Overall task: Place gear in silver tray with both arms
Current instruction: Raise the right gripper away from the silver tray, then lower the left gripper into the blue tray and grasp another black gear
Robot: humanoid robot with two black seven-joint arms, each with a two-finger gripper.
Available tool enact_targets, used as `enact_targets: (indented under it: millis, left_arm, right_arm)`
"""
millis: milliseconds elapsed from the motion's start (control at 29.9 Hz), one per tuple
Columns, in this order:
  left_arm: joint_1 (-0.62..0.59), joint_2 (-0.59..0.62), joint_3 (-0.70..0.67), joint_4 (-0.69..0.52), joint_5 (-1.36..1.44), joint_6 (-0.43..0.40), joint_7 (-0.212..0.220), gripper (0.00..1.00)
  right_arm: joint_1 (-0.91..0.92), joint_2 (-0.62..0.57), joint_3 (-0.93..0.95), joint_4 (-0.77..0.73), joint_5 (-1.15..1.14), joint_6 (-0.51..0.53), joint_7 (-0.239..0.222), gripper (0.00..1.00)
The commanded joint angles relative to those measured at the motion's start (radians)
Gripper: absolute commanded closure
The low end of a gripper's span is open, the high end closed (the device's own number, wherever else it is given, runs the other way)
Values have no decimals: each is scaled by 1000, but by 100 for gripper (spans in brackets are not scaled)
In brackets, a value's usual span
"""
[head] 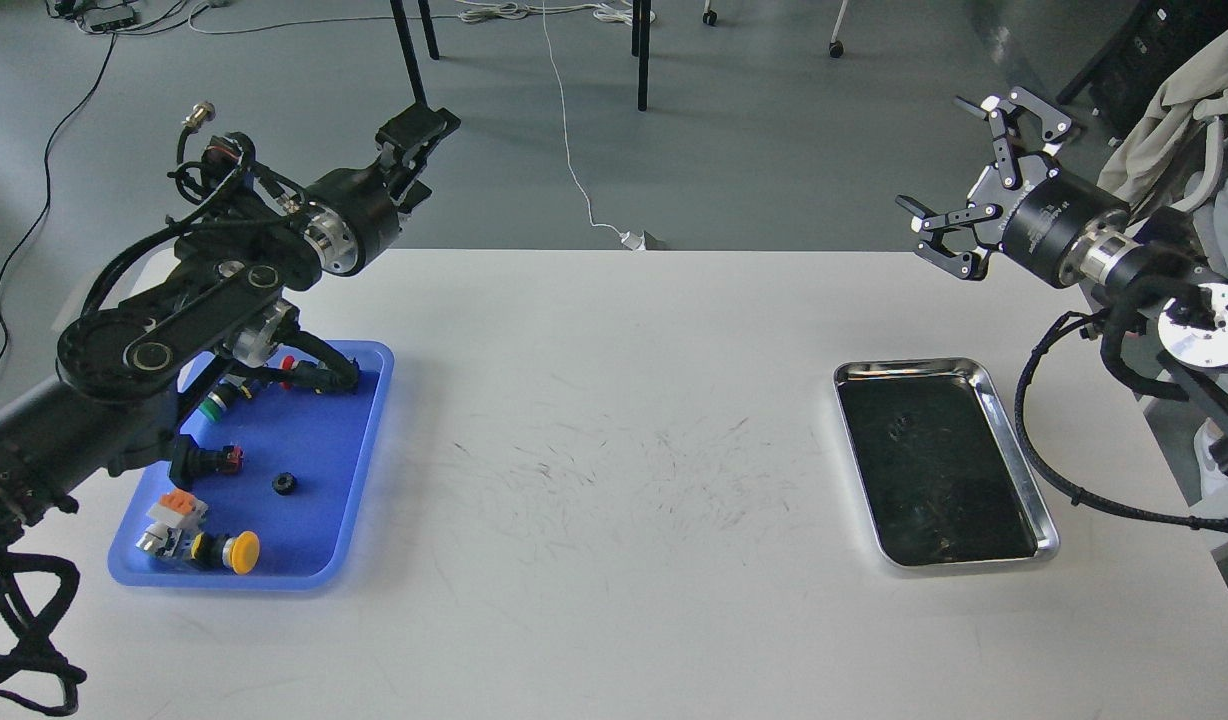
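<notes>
The gear (283, 483), small and black, lies in the blue plastic tray (319, 430) at the left of the table. The silver tray (909, 369) sits at the right with a dark, empty bottom. My left gripper (416, 128) is raised beyond the table's far left edge, well above and behind the blue tray. It is dark, its fingers cannot be told apart, and nothing shows in it. My right gripper (936, 152) is open with fingers spread wide. It hangs in the air beyond the table's far right edge, behind the silver tray, and is empty.
The blue tray also holds a yellow push button (240, 550), an orange-and-white connector (174, 508), a red-and-black part (224, 458) and a green button (215, 404). My left arm links overhang the tray's back. Chair legs and cables lie on the floor beyond the table.
</notes>
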Motion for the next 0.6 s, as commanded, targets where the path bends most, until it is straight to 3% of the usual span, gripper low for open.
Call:
enact_targets:
  millis: [0, 67, 167, 334, 434, 568]
  left_arm:
    - [30, 81, -5, -80, -80, -2, 11, 2]
    - [67, 161, 2, -183, -84, -3, 23, 2]
    - [136, 338, 13, -428, -81, -13, 51, 2]
    - [234, 671, 63, -761, -35, -55, 45, 2]
    - [242, 775, 108, -814, 81, -69, 36, 2]
    - [245, 781, 165, -806, 425, -60, 28, 2]
  right_arm:
    - [-173, 4, 181, 23, 22, 93, 3, 3]
    - [-230, 10, 231, 29, 21, 93, 3, 3]
    - [-256, 13, 253, 40, 21, 93, 3, 3]
    - [-266, 13, 247, 56, 20, 93, 3, 3]
    - [-267, 16, 245, 56, 20, 93, 4, 3]
    - [-289, 22, 245, 61, 20, 93, 4, 3]
